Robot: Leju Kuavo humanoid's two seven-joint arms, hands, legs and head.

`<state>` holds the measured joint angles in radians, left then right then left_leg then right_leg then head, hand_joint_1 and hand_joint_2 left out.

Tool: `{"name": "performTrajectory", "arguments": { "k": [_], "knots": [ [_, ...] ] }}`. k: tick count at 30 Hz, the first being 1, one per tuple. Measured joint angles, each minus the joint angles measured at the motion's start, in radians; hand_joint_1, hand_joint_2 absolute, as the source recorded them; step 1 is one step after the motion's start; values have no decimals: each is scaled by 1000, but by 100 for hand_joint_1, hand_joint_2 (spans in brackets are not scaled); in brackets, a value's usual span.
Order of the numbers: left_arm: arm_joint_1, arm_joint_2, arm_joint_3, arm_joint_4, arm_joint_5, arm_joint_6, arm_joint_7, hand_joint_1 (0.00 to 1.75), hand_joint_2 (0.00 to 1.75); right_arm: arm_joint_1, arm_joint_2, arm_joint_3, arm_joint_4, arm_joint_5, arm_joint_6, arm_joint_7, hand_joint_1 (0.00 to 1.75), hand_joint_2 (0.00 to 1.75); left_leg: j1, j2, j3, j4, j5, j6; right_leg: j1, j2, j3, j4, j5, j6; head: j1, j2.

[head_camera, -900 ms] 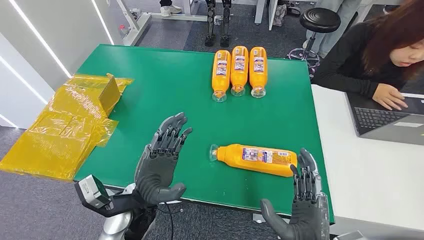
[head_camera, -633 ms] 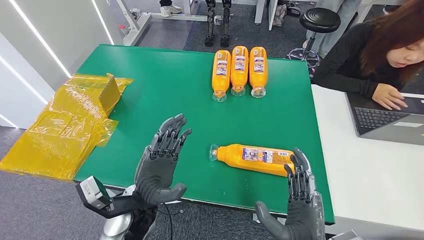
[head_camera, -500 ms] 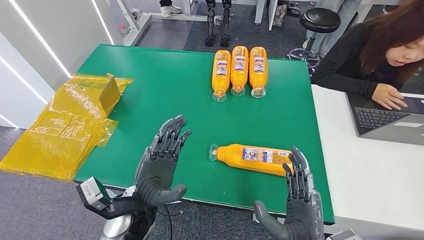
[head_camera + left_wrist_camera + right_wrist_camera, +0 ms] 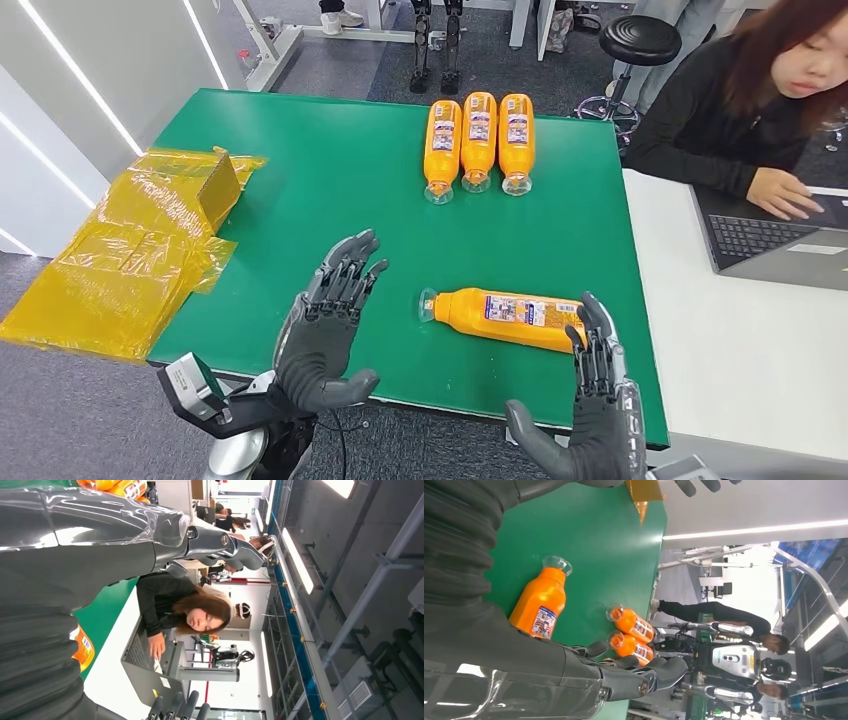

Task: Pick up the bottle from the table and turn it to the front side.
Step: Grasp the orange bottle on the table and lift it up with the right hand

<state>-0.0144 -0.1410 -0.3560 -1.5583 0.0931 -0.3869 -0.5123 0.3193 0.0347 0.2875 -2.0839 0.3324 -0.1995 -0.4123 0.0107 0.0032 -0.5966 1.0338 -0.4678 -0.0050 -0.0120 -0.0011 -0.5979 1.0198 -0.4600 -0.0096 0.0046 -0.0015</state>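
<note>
orange bottle [image 4: 512, 318] laid flat near the surface's [image 4: 300, 170] near edge, flanked by spread, empty left hand [image 4: 325, 325] and right hand [image 4: 592, 395].

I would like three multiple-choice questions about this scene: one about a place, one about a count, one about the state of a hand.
1. Where does the near bottle lie?
A. beside the yellow wrapping
B. between the two hands
C. on the white desk

2. How many bottles form the far row?
A. two
B. three
C. five

3. What is the right hand doing?
A. open, holding nothing
B. gripping the bottle
C. pressing the laptop

Answers: 1 B, the left hand is at its cap side; 2 B, three lie side by side; 3 A, its fingers are spread by the bottle's base.
</note>
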Motion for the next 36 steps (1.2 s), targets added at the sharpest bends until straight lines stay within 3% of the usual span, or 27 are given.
{"name": "performTrajectory", "arguments": {
  "k": [4, 9, 13, 22, 25, 32, 36],
  "knots": [
    [0, 0, 0, 0, -9, 0, 1, 0, 175, -1, -1, -2, 0, 100, 3, 36, 0, 175, 0, 0, 0, 0, 0, 0, 0, 0, 0, 0, 0, 0, 0, 0],
    [1, 0, 0, 0, -13, -7, 1, 0, 175, -25, -37, -21, 0, 498, 0, 163, 0, 175, 0, 0, 0, 0, 0, 0, 0, 0, 0, 0, 0, 0, 0, 0],
    [2, 2, 0, 0, -10, -11, -3, 0, 175, -65, -112, -59, 4, 745, -7, 236, 0, 175, 0, 0, 0, 0, 0, 0, 0, 0, 1, 0, 0, 0, 0, 0],
    [2, 11, 0, 4, 0, -11, -30, 0, 175, -162, -324, -79, 60, 1076, 10, 382, 0, 175, 0, 1, 0, 1, 0, 0, 0, 1, 0, 0, 1, 0, 0, 0],
    [1, 12, 0, 7, 5, -11, -34, 0, 175, -251, -380, -54, 118, 1068, 83, 392, 0, 175, 0, 2, 0, 1, 0, 1, 0, 2, 1, 0, 1, 0, 0, 0],
    [-22, 13, -13, 43, 19, -32, -37, 0, 175, -478, -476, 27, 283, 701, 336, 335, 0, 175, 0, 0, -1, 1, 4, 2, 0, 0, 0, 0, 3, 1, 0, 0],
    [-28, 14, -21, 61, 23, -35, -40, 0, 175, -616, -530, 78, 364, 612, 398, 321, 0, 175, -1, 1, -2, 1, 4, 2, -1, 1, -1, 1, 5, 1, 0, 0]
  ]
}}
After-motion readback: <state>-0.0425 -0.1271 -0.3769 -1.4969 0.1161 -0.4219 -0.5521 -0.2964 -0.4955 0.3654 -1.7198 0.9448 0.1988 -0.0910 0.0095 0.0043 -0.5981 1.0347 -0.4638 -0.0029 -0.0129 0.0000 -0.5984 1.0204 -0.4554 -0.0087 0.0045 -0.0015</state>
